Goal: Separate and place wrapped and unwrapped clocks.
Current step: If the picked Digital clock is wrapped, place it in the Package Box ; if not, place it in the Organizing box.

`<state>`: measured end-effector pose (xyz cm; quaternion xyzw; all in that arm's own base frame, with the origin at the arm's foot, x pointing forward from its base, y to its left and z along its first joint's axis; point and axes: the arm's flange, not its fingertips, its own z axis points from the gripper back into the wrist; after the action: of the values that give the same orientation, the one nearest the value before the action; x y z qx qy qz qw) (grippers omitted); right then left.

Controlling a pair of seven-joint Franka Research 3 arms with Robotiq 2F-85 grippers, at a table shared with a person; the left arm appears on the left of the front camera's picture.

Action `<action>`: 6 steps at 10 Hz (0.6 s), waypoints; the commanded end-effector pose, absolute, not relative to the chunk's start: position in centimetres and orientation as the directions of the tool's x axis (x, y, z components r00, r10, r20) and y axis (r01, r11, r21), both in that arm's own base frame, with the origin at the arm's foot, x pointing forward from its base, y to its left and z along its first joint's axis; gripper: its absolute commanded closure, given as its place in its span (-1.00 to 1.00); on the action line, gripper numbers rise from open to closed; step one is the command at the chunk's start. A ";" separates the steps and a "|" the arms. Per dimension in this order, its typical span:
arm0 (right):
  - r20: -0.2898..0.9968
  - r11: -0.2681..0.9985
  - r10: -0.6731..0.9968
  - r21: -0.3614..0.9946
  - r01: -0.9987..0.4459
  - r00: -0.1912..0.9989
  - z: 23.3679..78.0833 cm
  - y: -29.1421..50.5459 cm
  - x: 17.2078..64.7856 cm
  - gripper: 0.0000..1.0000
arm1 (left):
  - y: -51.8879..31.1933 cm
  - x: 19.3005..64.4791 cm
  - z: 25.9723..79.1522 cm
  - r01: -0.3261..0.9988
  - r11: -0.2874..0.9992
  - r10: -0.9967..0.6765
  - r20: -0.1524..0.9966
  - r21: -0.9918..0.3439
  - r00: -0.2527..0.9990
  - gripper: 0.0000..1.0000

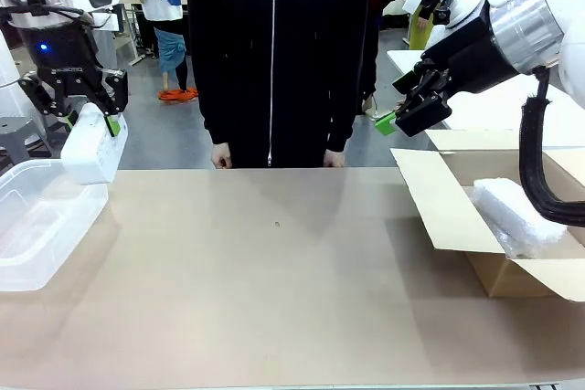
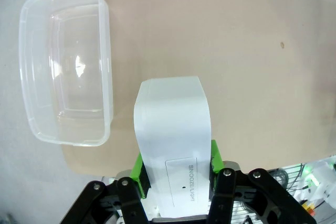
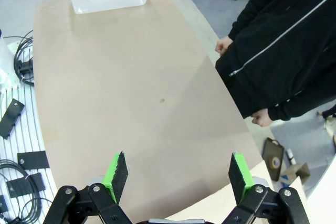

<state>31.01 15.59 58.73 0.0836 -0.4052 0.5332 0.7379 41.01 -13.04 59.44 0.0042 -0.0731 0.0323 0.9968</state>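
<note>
Up high, left fingers (image 2: 176,174) clamping white clock (image 2: 173,145) near clear tub (image 2: 105,77), right fingers (image 3: 178,169) spread wide.

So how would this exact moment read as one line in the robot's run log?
left gripper: shut on white clock, above table beside clear tub | right gripper: open, empty | bubble-wrapped bundle: in cardboard box
</note>
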 end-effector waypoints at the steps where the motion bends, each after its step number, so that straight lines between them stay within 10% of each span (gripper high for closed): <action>1: 0.703 0.415 0.705 -0.302 -0.858 0.094 58.6 15.7 31.3 -1.00 | 0.8 37.0 59.6 -0.124 0.991 0.120 0.092 0.041 0.988 -0.03; 6: 0.703 0.415 0.705 -0.302 -0.858 0.094 58.6 15.7 31.3 -1.00 | 9.6 40.9 57.9 -0.165 0.986 0.167 0.155 -0.024 0.974 -0.03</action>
<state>31.01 15.57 58.76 0.0834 -0.4056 0.5331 0.7378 38.52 10.42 57.90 -0.0013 -0.0714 0.1077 0.9916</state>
